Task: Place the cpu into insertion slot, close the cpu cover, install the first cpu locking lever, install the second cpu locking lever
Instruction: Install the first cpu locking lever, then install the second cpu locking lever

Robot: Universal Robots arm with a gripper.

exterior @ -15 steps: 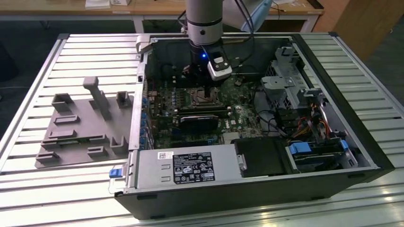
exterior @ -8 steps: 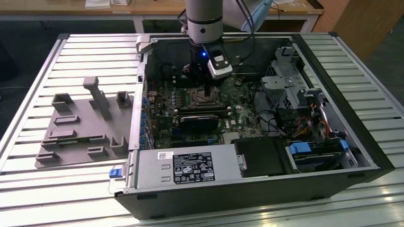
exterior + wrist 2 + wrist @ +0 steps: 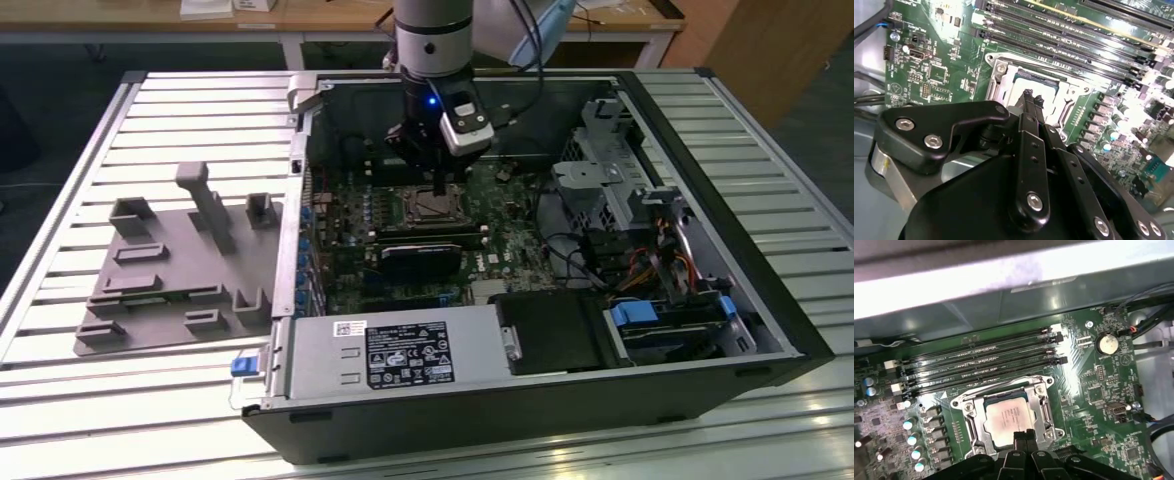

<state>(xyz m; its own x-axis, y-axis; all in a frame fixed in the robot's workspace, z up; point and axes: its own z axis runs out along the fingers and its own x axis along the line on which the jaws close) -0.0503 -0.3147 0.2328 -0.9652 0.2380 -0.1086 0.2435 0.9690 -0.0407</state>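
Note:
The cpu [image 3: 1006, 417], a pale silver square, lies in the insertion slot [image 3: 434, 205] on the green board inside the open computer case. The cpu cover [image 3: 968, 415], a silvery frame, lies flat around it, and the chip shows through its window. My gripper [image 3: 1024, 435] hangs just above the near edge of the socket with its two thin black fingers pressed together and nothing between them. In the second wrist view the gripper [image 3: 1029, 96] points down at the cover [image 3: 999, 80]. I cannot tell how the locking levers stand.
Long black memory slots [image 3: 979, 360] run beside the socket. A black heatsink block [image 3: 416, 255] sits just in front of it, and a power supply [image 3: 387, 355] and drive bays [image 3: 667, 320] stand near the case front. A grey fixture plate [image 3: 174, 270] lies on the exterior view's left.

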